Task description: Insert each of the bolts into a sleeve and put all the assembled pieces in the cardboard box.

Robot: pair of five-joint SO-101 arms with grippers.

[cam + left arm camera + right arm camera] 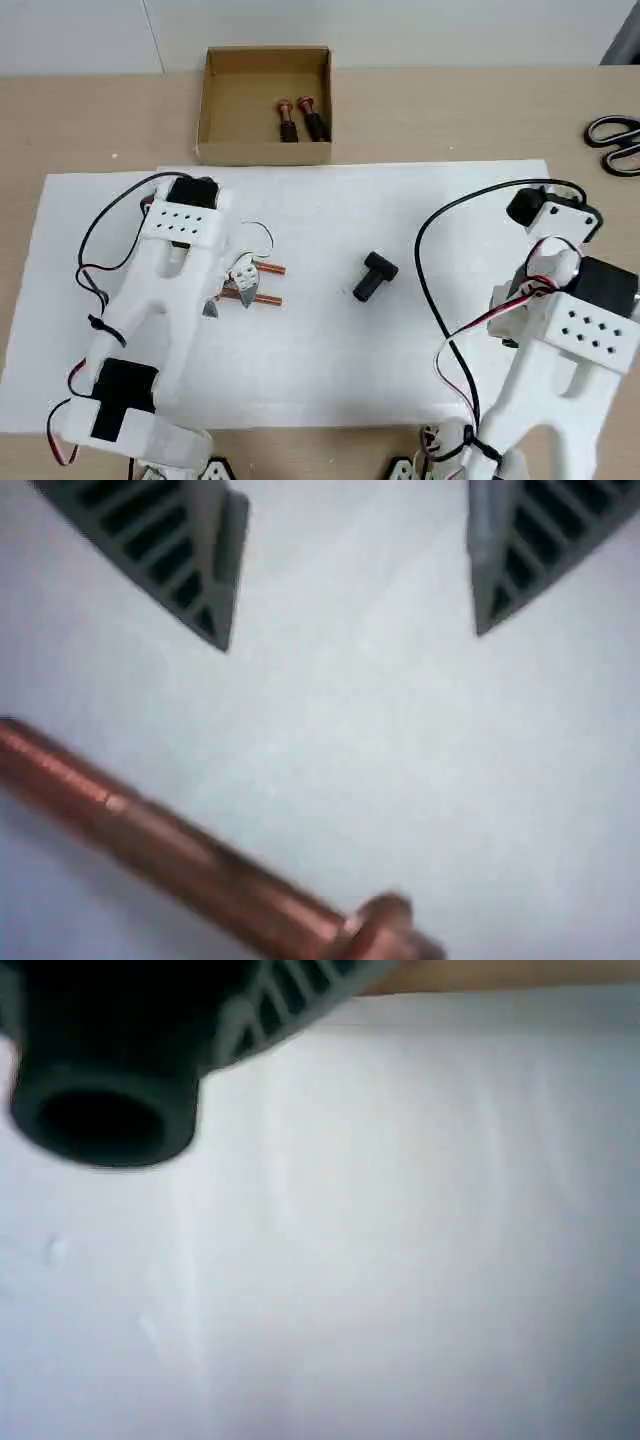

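pale wooden table (100,110), white sheet (330,370). left gripper (352,635) open, empty, low over sheet; bolt (180,855) lies beside jaws, not between: closing now may miss or roll it. right gripper (190,1010) clamps black sleeve (100,1110); loose hold could drop it.

bolts (265,270): shiny copper
middle sleeve (374,276): black
second sleeve (105,1110), upper left of the right wrist frame: black, with a darker bore
assembled pieces (298,120): copper heads, black bodies
cardboard box (222,100): plain brown
sheet (330,220): white
counter (450,110): pale tan
arms (170,280): white shells, black motors
cables (418,262): black, with some red and white
left hand fingers (170,555): dark grey with slatted ribbing
scissors (615,145): black handles
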